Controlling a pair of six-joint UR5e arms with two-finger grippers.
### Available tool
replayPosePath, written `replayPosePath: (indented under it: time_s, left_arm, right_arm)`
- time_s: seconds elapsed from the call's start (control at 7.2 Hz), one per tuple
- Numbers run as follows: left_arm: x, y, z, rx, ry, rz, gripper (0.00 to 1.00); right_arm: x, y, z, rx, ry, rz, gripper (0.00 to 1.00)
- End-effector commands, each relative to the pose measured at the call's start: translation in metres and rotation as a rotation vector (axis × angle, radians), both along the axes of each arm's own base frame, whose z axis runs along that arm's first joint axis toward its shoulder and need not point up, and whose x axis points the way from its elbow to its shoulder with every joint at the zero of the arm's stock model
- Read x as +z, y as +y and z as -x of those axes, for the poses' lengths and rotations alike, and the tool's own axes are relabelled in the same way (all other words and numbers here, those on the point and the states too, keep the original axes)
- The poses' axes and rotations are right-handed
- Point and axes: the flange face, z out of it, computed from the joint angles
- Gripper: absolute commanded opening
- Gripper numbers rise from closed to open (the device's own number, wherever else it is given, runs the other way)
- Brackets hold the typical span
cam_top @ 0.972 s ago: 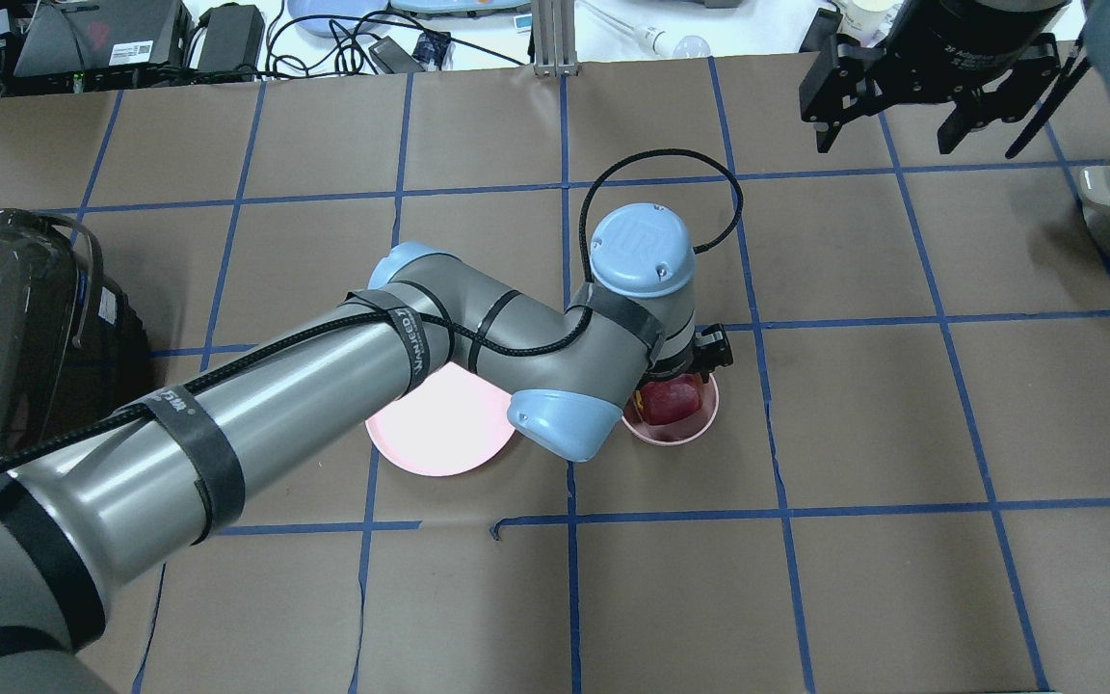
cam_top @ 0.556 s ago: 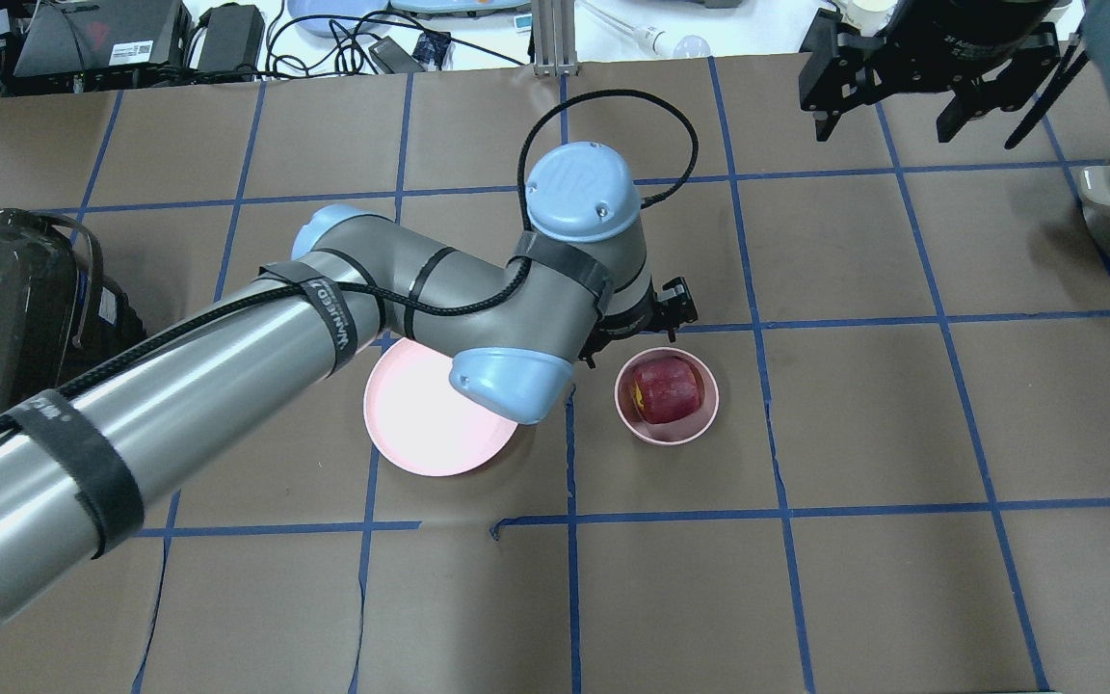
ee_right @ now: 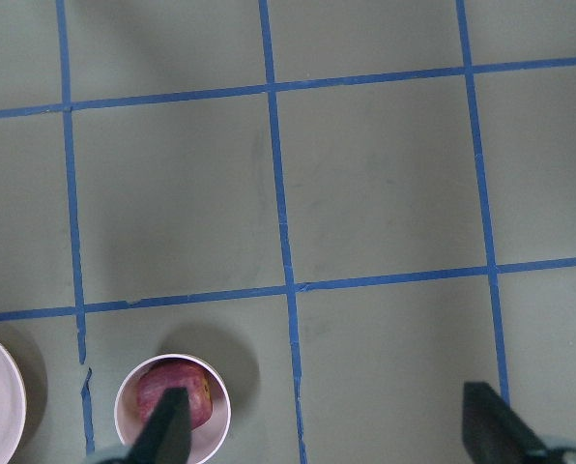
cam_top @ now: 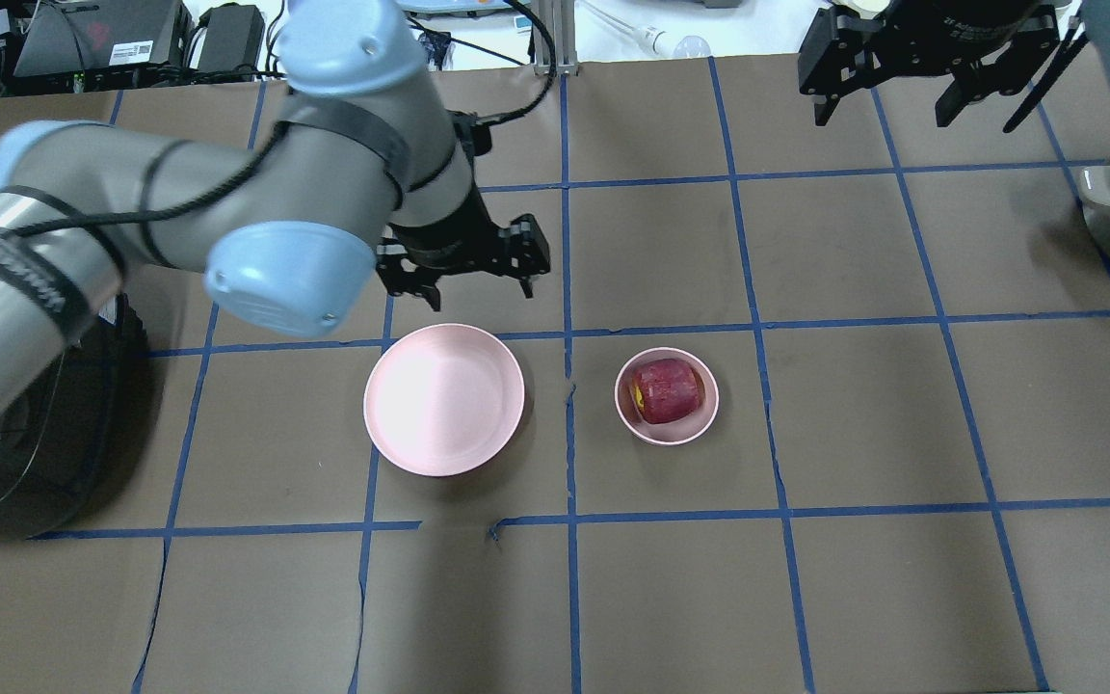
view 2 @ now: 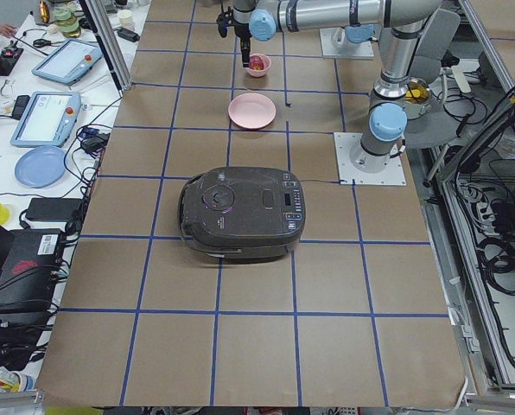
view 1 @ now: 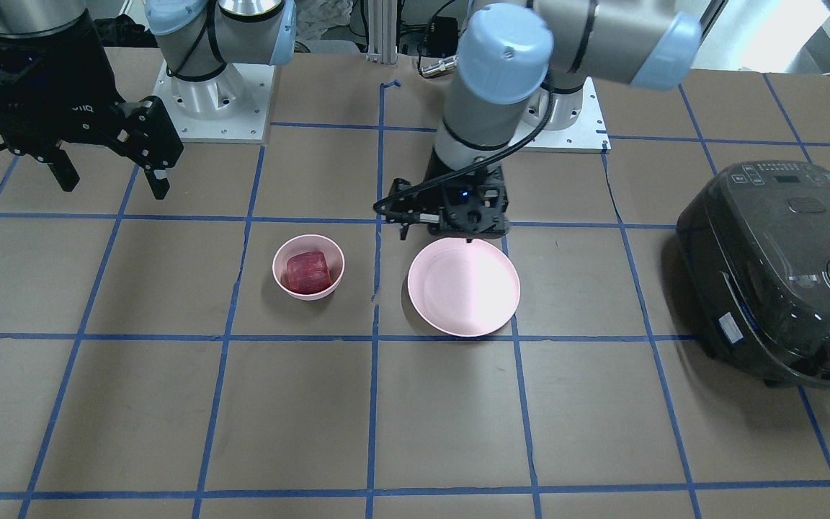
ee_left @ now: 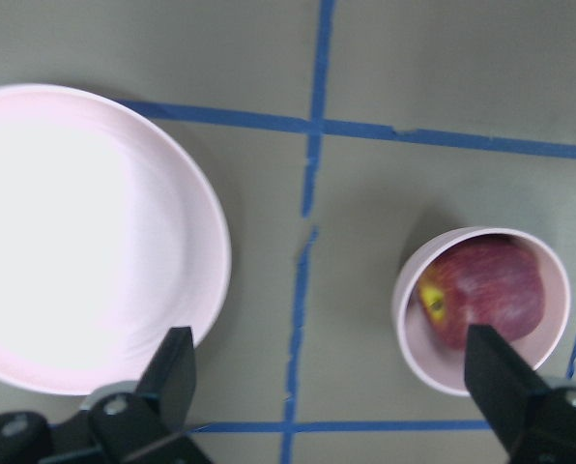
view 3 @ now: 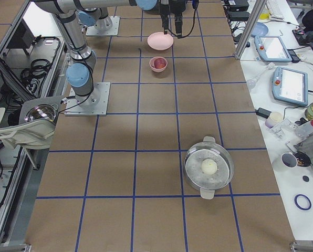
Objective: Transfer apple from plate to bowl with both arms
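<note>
The dark red apple lies inside the small pink bowl right of the table's middle. It also shows in the front view and the left wrist view. The flat pink plate sits empty to the bowl's left. My left gripper is open and empty, raised just beyond the plate's far edge. My right gripper is open and empty, held high over the far right of the table.
A black rice cooker stands at the table's left end, under my left arm. A metal pot with a glass lid stands at the right end. Cables and devices lie beyond the far edge.
My left arm has lifted off the bowl and swung left and away, leaving the apple in the bowl. It now hangs beyond the plate. My right gripper has barely moved.
</note>
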Motion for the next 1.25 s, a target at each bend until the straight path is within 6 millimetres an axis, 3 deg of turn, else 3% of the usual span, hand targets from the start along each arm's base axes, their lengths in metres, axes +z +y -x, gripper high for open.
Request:
replayPosePath:
  time_s: [0.0,0.28,1.11]
  left_arm:
    - [0.074,0.008,-0.064,-0.078,-0.12,-0.027,1.0]
    - [0.11,-0.021,-0.098,0.006,-0.067,0.069,1.0]
    - [0.114,-0.02,-0.118,0.035,-0.094,0.054,1.0]
  right_arm:
    - [0.0,0.0,0.0,0.0,0.0,-0.002,1.0]
    - [0.0,0.0,0.0,0.0,0.0,-0.002,1.0]
    - [0.0,0.0,0.0,0.0,0.0,-0.002,1.0]
